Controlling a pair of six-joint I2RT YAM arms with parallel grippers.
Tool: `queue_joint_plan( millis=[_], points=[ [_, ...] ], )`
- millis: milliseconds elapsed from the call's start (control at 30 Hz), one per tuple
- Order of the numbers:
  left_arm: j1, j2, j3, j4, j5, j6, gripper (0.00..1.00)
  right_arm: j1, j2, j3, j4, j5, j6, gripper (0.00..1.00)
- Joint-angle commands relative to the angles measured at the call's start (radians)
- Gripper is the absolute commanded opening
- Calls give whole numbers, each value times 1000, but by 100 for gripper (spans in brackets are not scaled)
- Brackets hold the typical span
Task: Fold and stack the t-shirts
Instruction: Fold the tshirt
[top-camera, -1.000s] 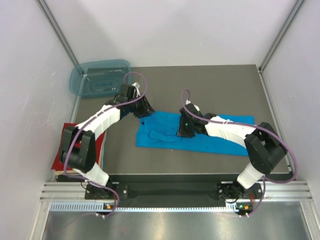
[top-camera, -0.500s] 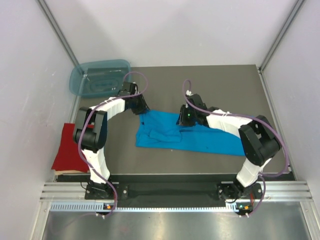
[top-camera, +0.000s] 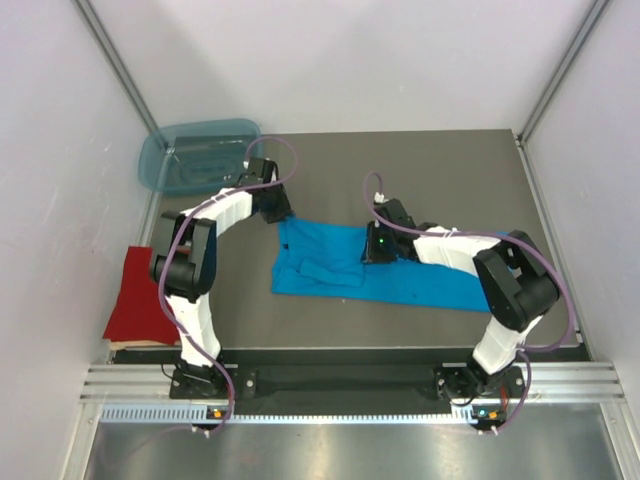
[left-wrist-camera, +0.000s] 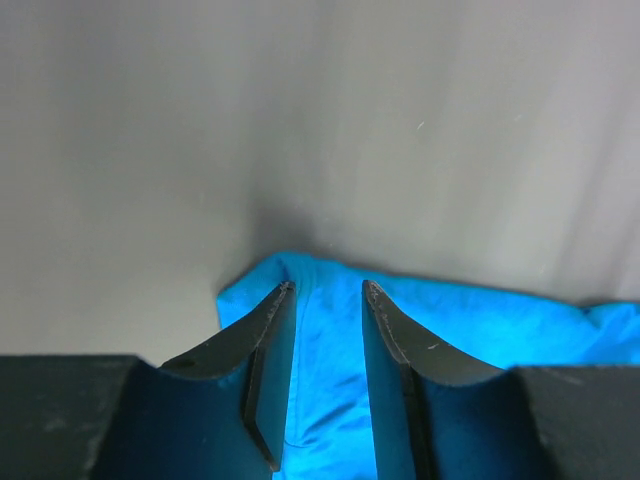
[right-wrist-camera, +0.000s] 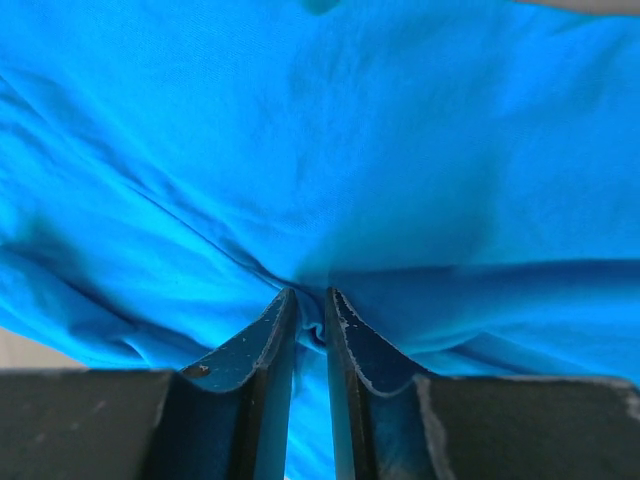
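Note:
The turquoise t-shirt (top-camera: 420, 275) lies spread flat across the middle of the dark table, with folds bunched at its left end. My left gripper (top-camera: 280, 213) is at the shirt's back-left corner; in the left wrist view its jaws (left-wrist-camera: 326, 292) stand parted with the shirt corner (left-wrist-camera: 330, 340) between and under them. My right gripper (top-camera: 372, 252) rests on the shirt's middle; in the right wrist view it (right-wrist-camera: 310, 300) is shut on a pinched ridge of the blue cloth (right-wrist-camera: 320, 150). The red t-shirt (top-camera: 140, 295) lies folded at the table's left edge.
A translucent blue-green tub (top-camera: 198, 155) stands at the back left corner. The dark table (top-camera: 430, 180) shows bare behind the shirt. White walls with metal posts close in the sides and back.
My left arm's elbow swung in off the red shirt and its gripper moved back-left, drawing the shirt's back-left corner outward. My right gripper shifted slightly on the shirt's middle.

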Motion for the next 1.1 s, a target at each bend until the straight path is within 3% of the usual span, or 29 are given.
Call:
queue_joint_plan(
  millis=[0, 167, 300, 433, 533, 633, 767, 867, 1067],
  points=[
    [2, -17, 86, -56, -46, 35, 38, -12, -71, 4, -12, 45, -34, 19],
    [-14, -110, 173, -173, -102, 40, 39, -42, -193, 50, -139, 106, -20, 29],
    [-57, -198, 123, -228, -105, 23, 40, -59, -268, 82, -206, 127, -11, 36],
    [-94, -315, -61, -220, -61, -24, 42, -61, -335, 116, -259, 146, -2, 42],
    [-97, -404, -208, -171, 31, -38, 42, -61, -378, 110, -263, 150, 3, 51],
    [-97, -477, -317, -180, 22, -52, 44, -61, -375, 102, -214, 97, -37, 54],
    [-79, -572, -463, -145, 60, -115, 47, -61, -222, 203, -89, -125, -221, 56],
    [-51, -653, -580, -69, 132, -182, 47, -52, -20, 451, -154, -291, -404, 55],
    [-44, -708, -719, 3, 122, -284, 47, -24, 315, 804, -256, -423, -526, 51]
  ],
)
